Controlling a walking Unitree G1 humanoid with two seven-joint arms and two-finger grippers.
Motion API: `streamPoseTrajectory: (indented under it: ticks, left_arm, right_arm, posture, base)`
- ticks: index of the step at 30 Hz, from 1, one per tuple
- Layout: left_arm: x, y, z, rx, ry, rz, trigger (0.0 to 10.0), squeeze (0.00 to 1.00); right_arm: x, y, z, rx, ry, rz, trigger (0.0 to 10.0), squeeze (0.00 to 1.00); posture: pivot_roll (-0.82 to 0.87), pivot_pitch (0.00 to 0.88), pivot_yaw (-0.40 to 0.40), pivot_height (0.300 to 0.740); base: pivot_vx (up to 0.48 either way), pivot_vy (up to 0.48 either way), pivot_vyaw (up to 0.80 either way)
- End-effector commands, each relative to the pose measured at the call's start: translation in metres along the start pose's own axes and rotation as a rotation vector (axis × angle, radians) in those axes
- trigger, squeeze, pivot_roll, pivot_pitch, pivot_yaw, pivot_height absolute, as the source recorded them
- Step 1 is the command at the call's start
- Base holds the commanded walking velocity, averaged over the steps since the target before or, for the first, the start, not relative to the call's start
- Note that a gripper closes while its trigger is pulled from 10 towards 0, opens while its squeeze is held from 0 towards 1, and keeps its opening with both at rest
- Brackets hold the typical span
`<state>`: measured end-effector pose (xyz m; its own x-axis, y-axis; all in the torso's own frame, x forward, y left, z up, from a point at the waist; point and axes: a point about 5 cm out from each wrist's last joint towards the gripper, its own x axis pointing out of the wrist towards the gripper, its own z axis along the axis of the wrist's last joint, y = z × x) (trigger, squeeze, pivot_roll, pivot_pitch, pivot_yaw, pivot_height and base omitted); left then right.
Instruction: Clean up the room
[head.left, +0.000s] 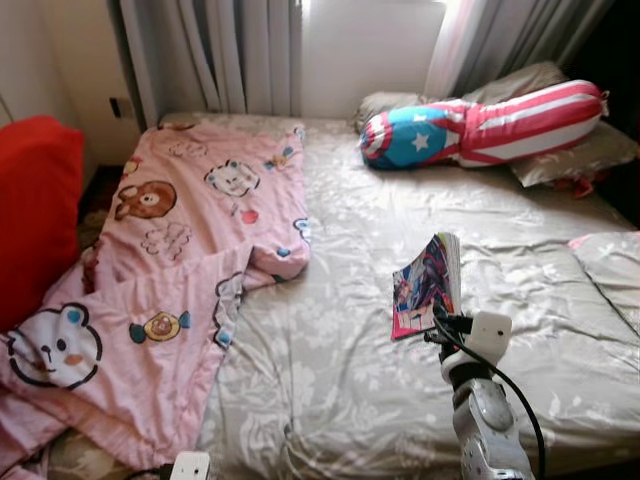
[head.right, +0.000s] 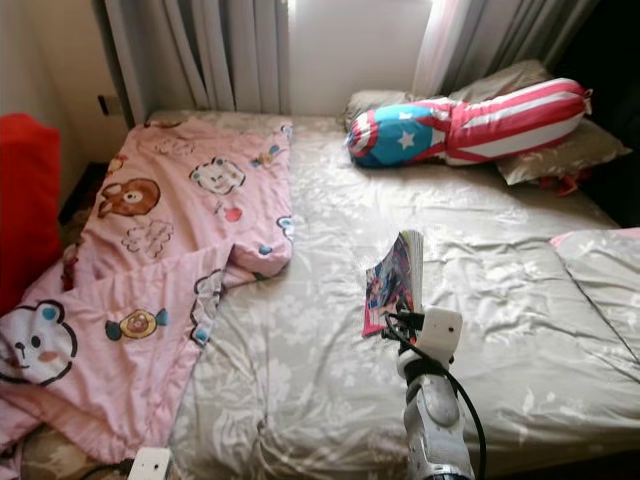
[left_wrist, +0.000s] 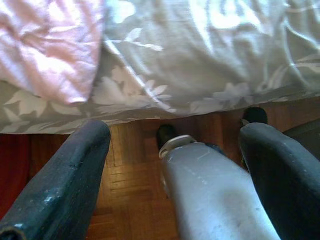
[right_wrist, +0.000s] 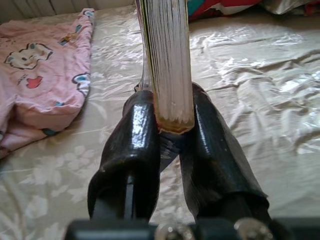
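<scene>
A colourful comic book (head.left: 428, 284) stands tilted up off the grey floral bedsheet (head.left: 330, 360) near the middle of the bed. My right gripper (right_wrist: 172, 125) is shut on its lower edge, its black fingers (right_wrist: 132, 145) pressed on both sides of the page block (right_wrist: 167, 60). The right arm (head.left: 480, 400) reaches in from the front right. My left gripper (left_wrist: 175, 150) hangs open low beside the bed, over the wooden floor (left_wrist: 135, 200), with a silver leg (left_wrist: 210, 190) between its fingers' line of sight.
A pink cartoon-bear blanket (head.left: 170, 280) covers the bed's left side and spills over the edge. A stars-and-stripes bolster (head.left: 480, 125) and grey pillows (head.left: 575, 155) lie at the head. A red cushion (head.left: 35, 220) stands at the left. Another pillow (head.left: 610, 265) sits at the right.
</scene>
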<state>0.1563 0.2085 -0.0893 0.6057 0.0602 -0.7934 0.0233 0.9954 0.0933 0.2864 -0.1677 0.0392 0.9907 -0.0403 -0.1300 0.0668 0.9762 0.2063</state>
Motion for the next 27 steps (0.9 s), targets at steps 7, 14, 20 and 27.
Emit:
streamPoseTrajectory:
  ticks: [7, 14, 20, 27]
  left_arm:
    - [0.001, -0.011, -0.001, 0.011, 0.006, -0.035, 10.0, 0.00]
    - [0.001, -0.011, 0.001, 0.014, 0.003, -0.036, 10.0, 0.00]
    - [0.001, -0.011, 0.002, 0.015, 0.002, -0.036, 10.0, 0.00]
    - [0.002, -0.011, 0.002, 0.013, 0.000, -0.037, 10.0, 0.00]
  right_arm:
    - [0.003, -0.004, 0.009, -0.011, -0.044, -0.011, 10.0, 0.00]
    - [0.003, -0.005, 0.010, -0.011, -0.051, -0.020, 10.0, 0.00]
    - [0.003, -0.004, 0.010, -0.025, -0.049, -0.013, 10.0, 0.00]
    - [0.002, -0.004, 0.010, -0.037, -0.050, -0.009, 10.0, 0.00]
  posture:
    - [-0.07, 0.064, -0.094, 0.740]
    - [-0.08, 0.067, -0.093, 0.740]
    - [-0.08, 0.069, -0.090, 0.740]
    - [-0.08, 0.073, -0.089, 0.740]
  base:
    - [0.000, -0.480, 0.00]
    - [0.000, -0.480, 0.00]
    - [0.000, -0.480, 0.00]
    - [0.000, -0.480, 0.00]
